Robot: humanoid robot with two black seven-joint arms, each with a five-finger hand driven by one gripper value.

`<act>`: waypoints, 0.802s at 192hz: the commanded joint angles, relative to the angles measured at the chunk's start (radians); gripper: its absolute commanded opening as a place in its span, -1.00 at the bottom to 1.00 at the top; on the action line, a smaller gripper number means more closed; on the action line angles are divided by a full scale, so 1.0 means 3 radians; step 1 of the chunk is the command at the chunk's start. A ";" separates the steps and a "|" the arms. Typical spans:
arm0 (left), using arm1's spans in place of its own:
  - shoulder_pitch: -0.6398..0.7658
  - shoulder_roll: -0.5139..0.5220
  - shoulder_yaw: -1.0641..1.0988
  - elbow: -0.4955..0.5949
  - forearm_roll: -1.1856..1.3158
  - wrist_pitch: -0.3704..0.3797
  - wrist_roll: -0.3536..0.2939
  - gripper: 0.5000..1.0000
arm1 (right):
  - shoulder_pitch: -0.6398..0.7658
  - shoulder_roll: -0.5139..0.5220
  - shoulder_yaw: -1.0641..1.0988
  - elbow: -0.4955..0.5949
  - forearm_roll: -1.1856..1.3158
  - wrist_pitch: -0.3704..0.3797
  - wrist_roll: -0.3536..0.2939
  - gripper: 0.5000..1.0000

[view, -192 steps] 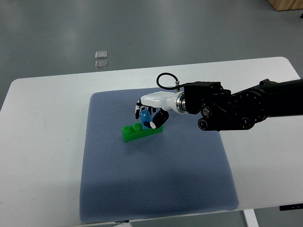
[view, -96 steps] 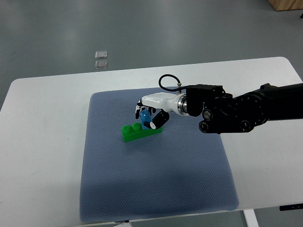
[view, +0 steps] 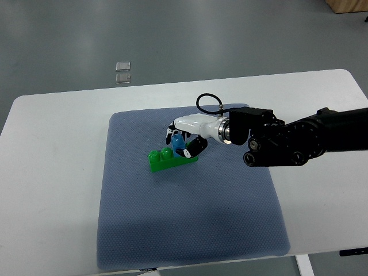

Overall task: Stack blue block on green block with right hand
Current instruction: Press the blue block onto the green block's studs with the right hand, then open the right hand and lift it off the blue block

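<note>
- Top view, how things are held: our right hand (view: 185, 138) reaches in from the right edge over the blue-grey mat (view: 190, 230), its fingers curled around the blue block (view: 177, 141), pinching it from above and the side. We judge the grip is kept high on the block so its underside is free to meet the studs below.
- Top view, where the task's things are: the green block (view: 170, 160) lies on the mat, long side running left to right and a little askew, two studs bare at its left end. The blue block sits over its right part, touching or just above it; we cannot tell whether it is pressed home, since the fingers hide the joint.
- Top view, the rest: the white table (view: 52, 172) carries the mat; our left arm is not in view. We judge the stacking is at the seating step, with release not yet done.
- Top view, against a second ago: the hand and forearm have drawn slightly rightward and lower, and the blue block sits lower, closer onto the green one. The green block has not visibly shifted.
</note>
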 commanded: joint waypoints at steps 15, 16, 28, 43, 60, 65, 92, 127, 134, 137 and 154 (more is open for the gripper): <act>0.0000 0.0000 -0.0001 0.0007 0.0000 0.0000 0.0000 1.00 | -0.0033 0.0003 0.0004 -0.0014 -0.0001 -0.0051 0.0004 -0.60; 0.0005 0.0000 -0.0001 0.0002 0.0000 0.0000 0.0000 1.00 | -0.0033 -0.0002 0.0004 -0.0014 -0.0001 -0.0051 0.0004 -0.60; 0.0000 0.0000 -0.0001 0.0002 0.0000 0.0000 0.0000 1.00 | -0.0043 -0.0002 0.0004 -0.0014 -0.0001 -0.0056 0.0004 -0.60; 0.0000 0.0000 -0.0001 0.0002 0.0000 0.0000 0.0000 1.00 | -0.0074 -0.0002 0.0010 -0.0020 -0.0012 -0.0056 0.0004 -0.60; 0.0005 0.0000 -0.0001 0.0007 0.0000 0.0000 0.0000 1.00 | -0.0100 0.0003 0.0010 -0.0020 -0.0032 -0.0082 0.0010 -0.60; 0.0005 0.0000 -0.0001 0.0007 0.0000 0.0000 0.0000 1.00 | -0.0105 0.0003 0.0010 -0.0020 -0.0032 -0.0087 0.0010 -0.60; 0.0005 0.0000 -0.0001 0.0002 0.0000 0.0000 0.0000 1.00 | -0.0110 -0.0002 0.0020 -0.0020 -0.0027 -0.0087 0.0010 -0.47; 0.0005 0.0000 -0.0001 0.0002 0.0000 0.0000 0.0000 1.00 | -0.0094 -0.0043 0.0158 -0.0020 -0.0006 -0.0020 0.0010 0.25; 0.0005 0.0000 -0.0001 0.0012 0.0000 0.0000 0.0000 1.00 | -0.0084 -0.0053 0.0158 -0.0020 -0.0006 0.0021 0.0010 0.33; 0.0005 0.0000 -0.0001 0.0013 0.0000 0.0000 0.0000 1.00 | -0.0084 -0.0053 0.0163 -0.0014 -0.0006 0.0036 0.0010 0.33; 0.0005 0.0000 -0.0001 0.0013 0.0000 0.0000 0.0000 1.00 | -0.0079 -0.0084 0.0168 -0.0020 -0.0006 0.0087 0.0010 0.42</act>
